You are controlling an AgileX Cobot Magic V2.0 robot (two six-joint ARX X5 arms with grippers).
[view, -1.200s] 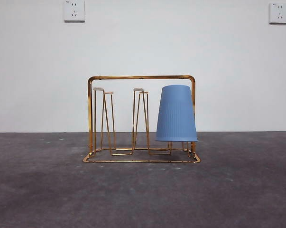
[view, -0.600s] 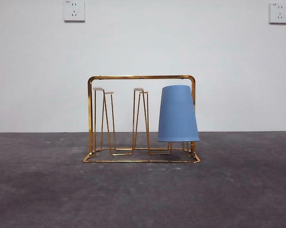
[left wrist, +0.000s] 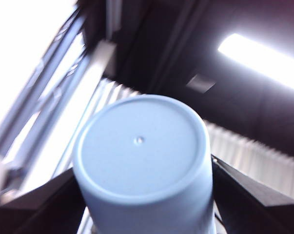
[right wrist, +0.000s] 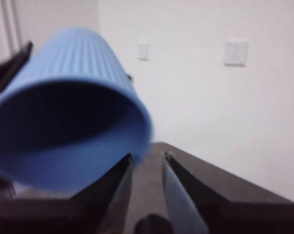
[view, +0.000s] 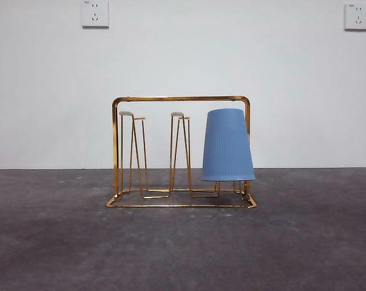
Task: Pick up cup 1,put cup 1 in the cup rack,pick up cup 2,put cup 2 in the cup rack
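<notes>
Counting cups — one racked (view: 227,145), one hand-held (left wrist: 143,165).

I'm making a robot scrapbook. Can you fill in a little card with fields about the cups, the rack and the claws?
Rack: gold wire cup rack, standing on the dark table
Cup on rack: blue cup, upside down at one end of the rack
Free prongs: two white-tipped pairs, nothing on them
Second cup: blue held cup, up in the air, out of the front view
Left claw: clamped on the held cup's sides
Right claw: holds nothing, near the held cup
Cups left to rack: one
</notes>
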